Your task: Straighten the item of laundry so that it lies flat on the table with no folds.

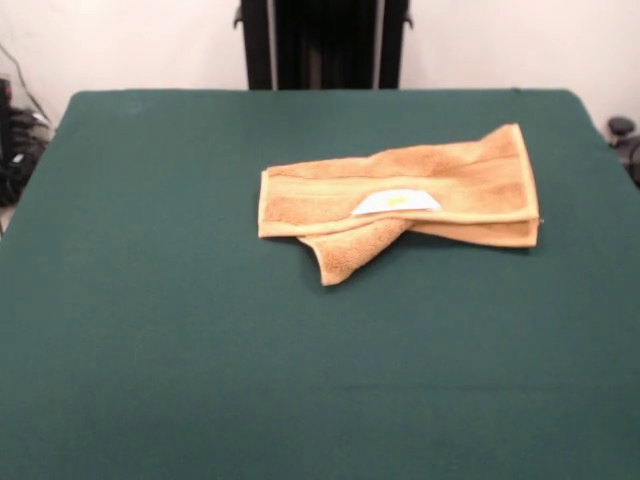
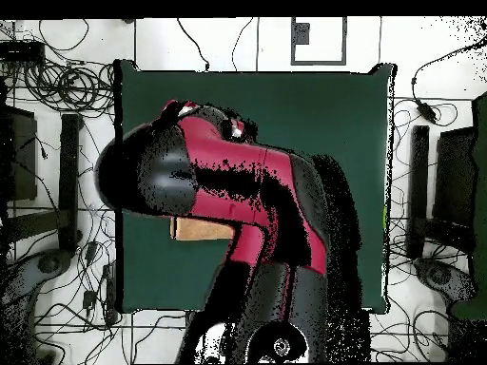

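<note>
Dark green felt covers the table (image 1: 150,330), and on it your item of laundry (image 1: 400,200) sits a little toward the robot's side of middle, folded over on itself. In the front view its long axis runs across the picture. A border band runs along the upper layer, the white care label (image 1: 396,203) lies face up near the middle, and one loose corner (image 1: 345,258) pokes out from under the stack toward the camera.

You will not find the pincer in the front view. The front view shows only the black pedestal (image 1: 322,44) at the far edge. In the overhead view the red and black arm (image 2: 238,190) sprawls across the table and hides most of the towel, leaving just one orange end (image 2: 200,229) showing beside it. So you cannot tell whether the pincer is wide or narrow, nor exactly where it hangs.

Judging from that, the towel lies under the arm's sweep. Your next move likely turns on reaching the folded upper layer and drawing it crosswise to the long axis.
</note>
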Robot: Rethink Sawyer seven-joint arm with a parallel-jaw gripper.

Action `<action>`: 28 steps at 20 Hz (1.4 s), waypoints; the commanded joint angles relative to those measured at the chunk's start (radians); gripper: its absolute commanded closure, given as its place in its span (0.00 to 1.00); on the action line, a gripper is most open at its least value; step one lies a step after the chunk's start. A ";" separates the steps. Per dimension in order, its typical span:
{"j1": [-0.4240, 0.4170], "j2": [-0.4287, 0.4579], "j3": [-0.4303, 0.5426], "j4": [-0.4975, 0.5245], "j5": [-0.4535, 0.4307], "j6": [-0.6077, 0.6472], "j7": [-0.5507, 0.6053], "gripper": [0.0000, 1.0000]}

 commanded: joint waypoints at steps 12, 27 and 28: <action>0.064 0.076 -0.119 -0.173 -0.069 0.145 0.168 0.00; 0.045 0.063 -0.104 -0.212 -0.063 0.188 0.137 0.00; 0.045 0.065 -0.102 -0.219 -0.066 0.198 0.128 0.00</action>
